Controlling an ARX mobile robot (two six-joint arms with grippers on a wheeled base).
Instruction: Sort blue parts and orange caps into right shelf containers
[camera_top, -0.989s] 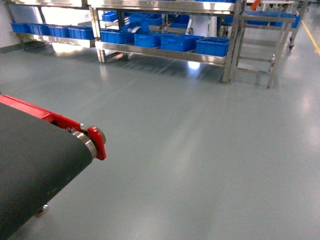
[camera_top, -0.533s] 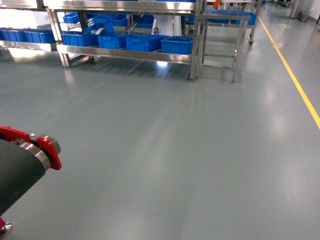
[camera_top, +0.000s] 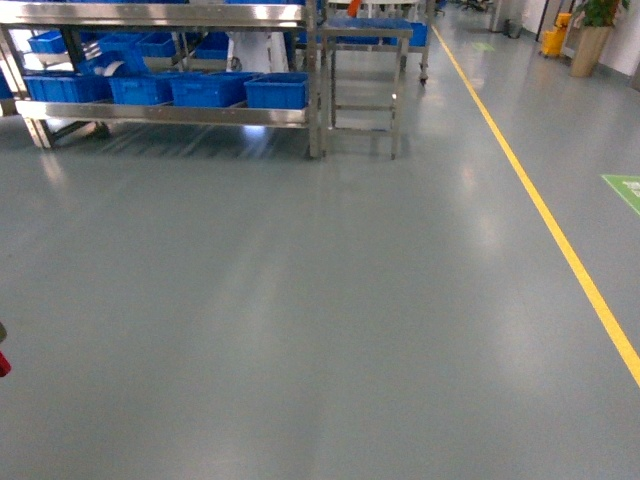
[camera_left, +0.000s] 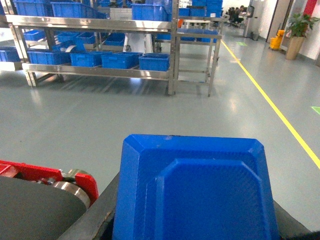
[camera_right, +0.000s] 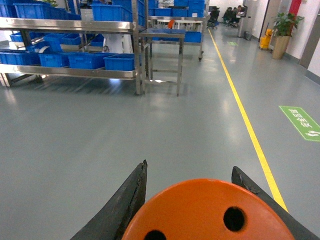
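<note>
grey resin floor (camera_top: 330, 300) fills most of the head view, with a yellow line (camera_top: 540, 210) running along its right side. steel shelving (camera_top: 170, 112) stands well ahead at upper left, its lower level carrying a row of blue crates (camera_top: 210, 90); which of these count as the right shelf containers cannot be told from here. a red-framed conveyor end (camera_left: 45, 187) shows at lower left of the left wrist view.

left gripper (camera_left: 195, 220): clenched on a blue part (camera_left: 195, 190), a moulded piece with bevelled corners that hides the fingertips. right gripper (camera_right: 195, 200): dark fingers (camera_right: 127, 202) close against both sides of an orange cap (camera_right: 210, 212), its holed end face toward the camera, so it is judged to be grasping the cap. both task items are thus carried at the wrists, far from any crate.

risks, as judgement: the base appears to be in transit, and a jolt or sharp turn could loosen the round cap, which offers little flat surface to the fingers. the carried parts block each wrist camera's lower field, so alignment over a crate rim may be poor. dropping items in the wrong crate is possible, since the crates look alike.
</note>
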